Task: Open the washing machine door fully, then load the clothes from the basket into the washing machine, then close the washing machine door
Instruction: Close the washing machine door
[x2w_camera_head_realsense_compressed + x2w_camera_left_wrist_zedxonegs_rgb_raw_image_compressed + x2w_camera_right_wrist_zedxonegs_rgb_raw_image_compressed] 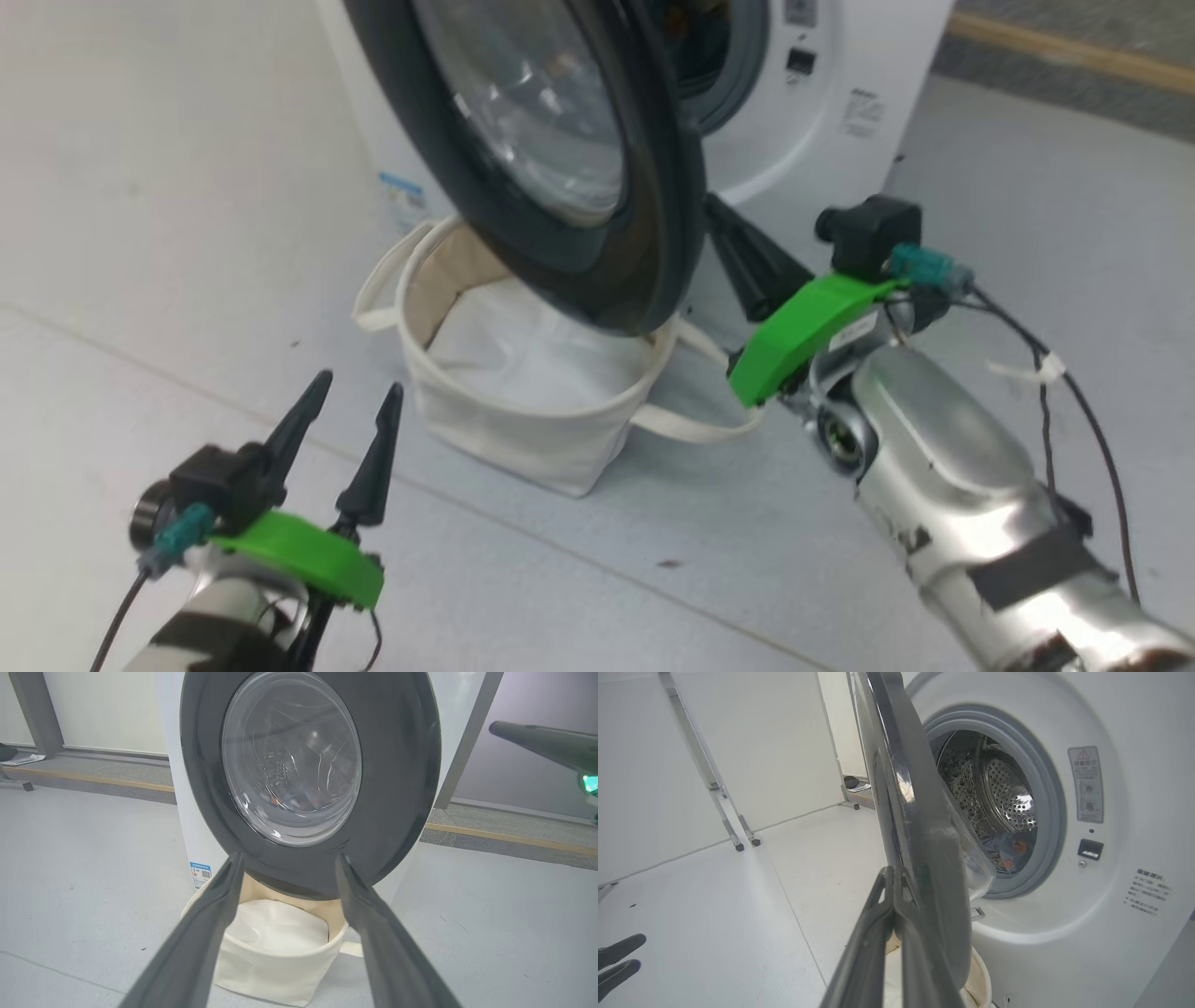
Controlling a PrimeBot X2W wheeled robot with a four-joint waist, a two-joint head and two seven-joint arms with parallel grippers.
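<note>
The door (915,812) rim sits just beside my right gripper (893,873), pinched together, empty; push steadily there. Left gripper (359,385) spread, empty.

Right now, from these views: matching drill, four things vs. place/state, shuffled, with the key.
Things:
1. washing machine door
2. basket
3. clothes
4. left gripper

Place or state:
A. inside the drum
B. open, above the floor
C. swung open
D. on the floor under the door, white pad showing

Pairs: 1-C, 2-D, 3-A, 4-B
</note>
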